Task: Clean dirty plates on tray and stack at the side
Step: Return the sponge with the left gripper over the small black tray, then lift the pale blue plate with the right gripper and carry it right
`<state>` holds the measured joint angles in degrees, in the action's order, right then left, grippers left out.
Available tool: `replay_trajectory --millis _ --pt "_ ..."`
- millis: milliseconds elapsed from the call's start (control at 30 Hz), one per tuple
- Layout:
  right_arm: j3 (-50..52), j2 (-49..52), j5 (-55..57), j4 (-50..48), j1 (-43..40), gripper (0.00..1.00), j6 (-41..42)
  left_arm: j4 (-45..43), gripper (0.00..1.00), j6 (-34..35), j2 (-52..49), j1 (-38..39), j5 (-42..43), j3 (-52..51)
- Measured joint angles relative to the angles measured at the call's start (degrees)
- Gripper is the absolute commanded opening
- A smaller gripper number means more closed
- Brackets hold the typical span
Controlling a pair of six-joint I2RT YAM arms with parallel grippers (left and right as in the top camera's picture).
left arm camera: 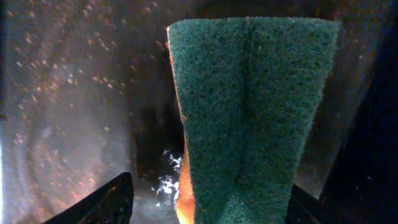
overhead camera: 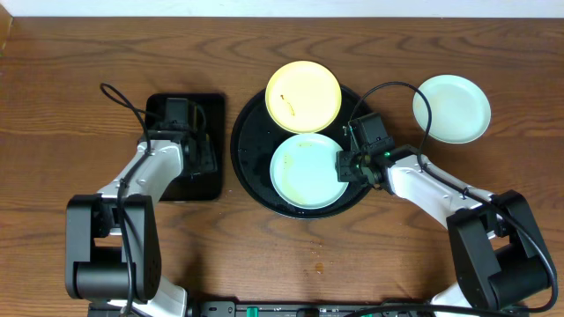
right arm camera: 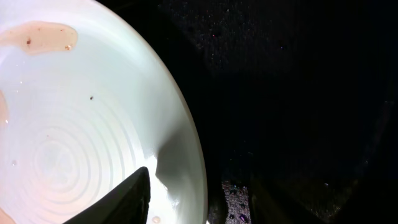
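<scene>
Left gripper hung slack around sponge, nine o'clock of tray; right gripper, unclenched, straddled mint plate rim, seemingly for gripping

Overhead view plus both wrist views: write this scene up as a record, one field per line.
tray: round, black, mid-table
yellow plate: lapping over the tray's far rim, brown smear inside
mint plate on tray: near side, smeared
mint plate off tray: on the table, to the right
sponge: green, standing between the left jaws, over the small rectangular tray
left jaws: open, gap on one side of the sponge
right jaws: open, straddling the right rim of the mint plate on tray
</scene>
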<state>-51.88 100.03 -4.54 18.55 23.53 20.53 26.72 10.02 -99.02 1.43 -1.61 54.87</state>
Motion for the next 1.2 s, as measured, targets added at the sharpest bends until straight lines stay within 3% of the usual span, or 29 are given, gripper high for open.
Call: replay_trajectory --millis 133,233,300,533,733,867,1000,1200 --pt "0.00 0.00 0.20 0.02 0.00 0.46 -0.20 -0.35 0.72 0.02 0.00 -0.20 0.00 0.00" --pt "0.00 0.00 0.90 0.04 0.00 0.38 -0.24 -0.68 0.75 0.04 0.00 -0.22 0.00 0.00" --pt "0.00 0.00 1.66 0.04 0.00 0.29 -0.39 -0.79 0.81 -0.07 0.00 -0.22 0.00 0.00" --pt "0.20 0.00 1.60 0.13 0.22 0.01 -0.42 -0.87 0.83 0.02 0.00 -0.22 -0.02 0.00" --pt "-0.22 -0.26 1.77 0.74 0.83 0.01 -0.59 -0.96 0.84 0.04 0.00 -0.22 -0.02 0.00" --pt "-3.39 -0.87 3.89 7.13 1.22 0.01 -2.21 -1.01 0.85 0.02 0.00 -0.22 -0.02 0.00" --pt "-10.80 -4.81 10.36 14.67 2.23 0.01 -6.43 -1.03 0.85 0.02 0.00 -0.22 -0.02 0.00" --pt "-19.71 -11.23 22.77 16.63 7.23 0.01 -14.99 -1.03 0.85 0.02 0.00 -0.22 -0.02 0.00"
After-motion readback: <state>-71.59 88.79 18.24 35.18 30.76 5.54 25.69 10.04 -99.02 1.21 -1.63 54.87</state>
